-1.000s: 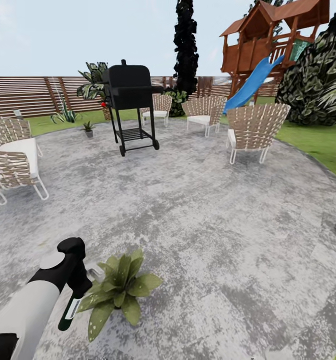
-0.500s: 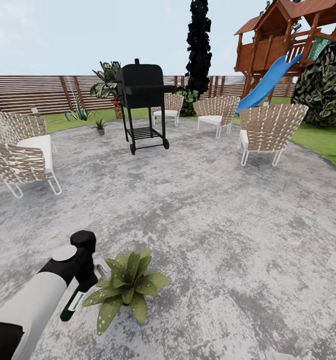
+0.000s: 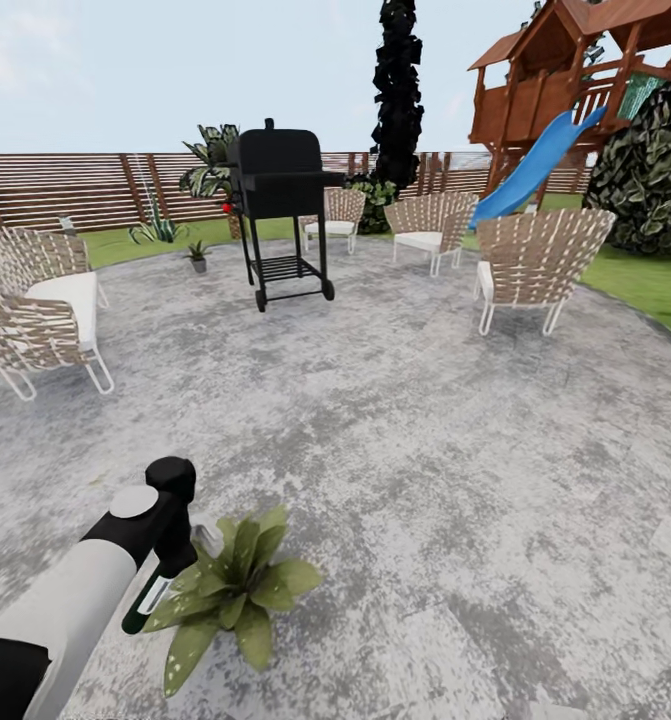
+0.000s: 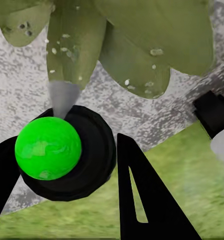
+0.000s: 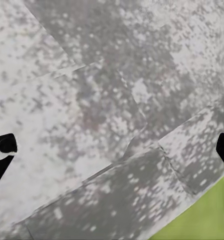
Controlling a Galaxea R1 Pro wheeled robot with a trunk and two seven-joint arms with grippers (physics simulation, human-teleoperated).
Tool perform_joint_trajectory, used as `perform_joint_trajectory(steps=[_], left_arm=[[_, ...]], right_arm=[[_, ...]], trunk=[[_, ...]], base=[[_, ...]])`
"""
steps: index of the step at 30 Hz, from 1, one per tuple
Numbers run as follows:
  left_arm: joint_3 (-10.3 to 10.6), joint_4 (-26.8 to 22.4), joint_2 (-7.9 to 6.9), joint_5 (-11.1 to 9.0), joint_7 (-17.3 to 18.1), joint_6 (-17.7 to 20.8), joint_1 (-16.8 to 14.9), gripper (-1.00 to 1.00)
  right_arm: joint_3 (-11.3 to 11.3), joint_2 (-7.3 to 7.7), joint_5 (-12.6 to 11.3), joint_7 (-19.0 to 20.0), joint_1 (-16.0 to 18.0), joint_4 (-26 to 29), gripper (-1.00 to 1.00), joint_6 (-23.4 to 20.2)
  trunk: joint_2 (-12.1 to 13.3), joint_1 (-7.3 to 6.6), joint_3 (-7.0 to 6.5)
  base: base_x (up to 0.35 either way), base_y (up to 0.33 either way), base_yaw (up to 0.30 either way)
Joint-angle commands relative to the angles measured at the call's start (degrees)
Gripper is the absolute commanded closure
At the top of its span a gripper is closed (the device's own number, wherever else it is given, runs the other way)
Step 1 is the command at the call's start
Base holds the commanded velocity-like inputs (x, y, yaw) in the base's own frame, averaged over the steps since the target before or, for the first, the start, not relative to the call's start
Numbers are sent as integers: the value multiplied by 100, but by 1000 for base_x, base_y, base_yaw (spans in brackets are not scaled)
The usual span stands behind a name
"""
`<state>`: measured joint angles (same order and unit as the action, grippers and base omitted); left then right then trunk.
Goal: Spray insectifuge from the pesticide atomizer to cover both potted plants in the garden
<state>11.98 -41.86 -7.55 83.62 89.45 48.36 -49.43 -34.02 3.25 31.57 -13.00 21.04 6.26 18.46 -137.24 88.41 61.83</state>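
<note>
The round grey mottled paved patio [image 3: 405, 420] spreads across the head view, ringed by green lawn [image 3: 655, 285] and a brown slatted wooden fence [image 3: 75, 185]; beyond it stand a red-brown wooden play tower with a blue slide [image 3: 565, 90], a tall dark cypress-like tree [image 3: 397, 90], several woven wicker chairs with white cushions [image 3: 540, 262] and a black barbecue grill on a wheeled stand [image 3: 280, 210]; compared with a second ago the whole scene has slid sideways and then settled, which reads as the camera turning rather than the furniture moving; the white and black left arm has crept a little further forward over the near plant in that time. The near potted plant, a low rosette of pointed green leaves [image 3: 230, 590], sits on the paving just beside the left gripper [image 3: 160, 590], while the second small potted plant in its grey pot [image 3: 198, 256] stands far off near the fence, well apart from the robot. The left gripper is clamped on the slim dark green pesticide atomizer with a white label [image 3: 147, 605], held leaning with its nozzle end toward the leaves; in the left wrist view its bright green rounded top [image 4: 47, 148] sits between the black fingers [image 4: 142, 200], pale specks dot the leaves [image 4: 137, 45], so I judge spraying of this plant is under way and the far one remains. The right gripper [image 5: 112, 150] hangs wide open over bare paving, holding nothing.
</note>
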Motion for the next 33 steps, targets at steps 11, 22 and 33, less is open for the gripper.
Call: perform_joint_trajectory(steps=[11,22,33], left_arm=[[94,-1,-1,39,55,59,-5,100],[94,2,-45,34,55,59,-5,100],[87,69,-163,26,55,59,-5,100]], right_arm=[[-43,0,60,-19,5,-11,-100,19],[-43,0,60,-18,5,-11,-100,24],[-43,0,60,-23,5,-11,-100,23]], trunk=[[-2,-1,5],[-2,-1,5],[-2,-1,5]], base=[[-46,-272,256],[-7,-235,119],[0,-10,246]])
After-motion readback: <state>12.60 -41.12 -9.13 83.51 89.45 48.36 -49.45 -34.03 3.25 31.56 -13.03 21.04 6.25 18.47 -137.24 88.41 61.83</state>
